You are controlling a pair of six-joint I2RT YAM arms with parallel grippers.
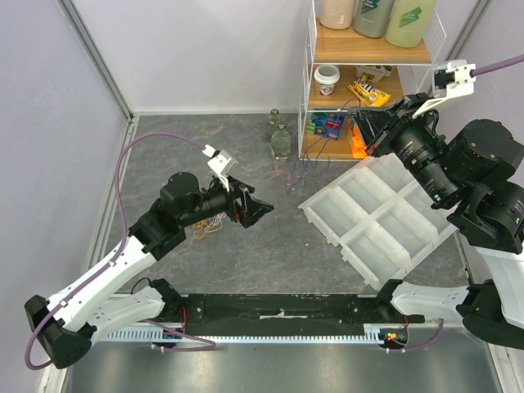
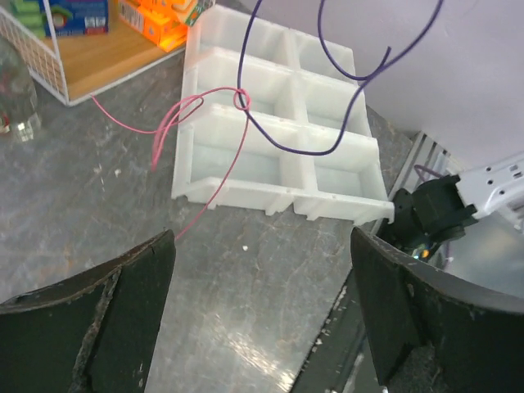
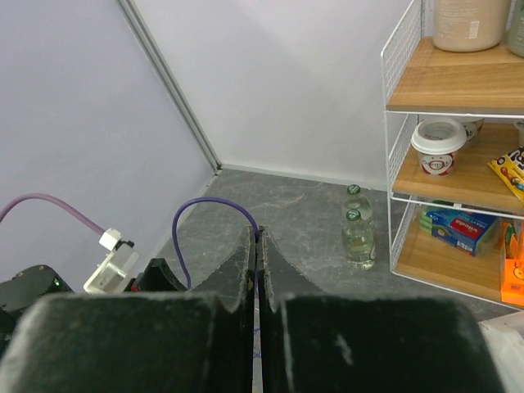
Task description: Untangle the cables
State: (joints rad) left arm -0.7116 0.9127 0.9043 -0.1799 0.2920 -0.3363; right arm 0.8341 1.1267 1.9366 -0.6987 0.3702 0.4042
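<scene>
Grey mottled tabletop (image 1: 270, 258) carries a white plastic tray of rectangular compartments (image 1: 391, 214). Left of the tray, the left gripper (image 2: 262, 241) hovers with its jaws spread wide, holding nothing. By the tray's far corner, the right gripper (image 3: 256, 236) is clamped on a thin purple cable (image 3: 211, 201), which is hooked with a thin pink cable (image 2: 173, 124) at the tray's edge. A small tangle of orange and white cables (image 1: 210, 226) lies well left of the tray.

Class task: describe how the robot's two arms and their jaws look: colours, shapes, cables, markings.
Both arms pair white lower links with chunky black joints. The left arm and right arm each carry a white camera bracket fed by a mauve cable. The left gripper and right gripper have matte black, scuffed, wedge-shaped jaws. No lettering is legible.
</scene>
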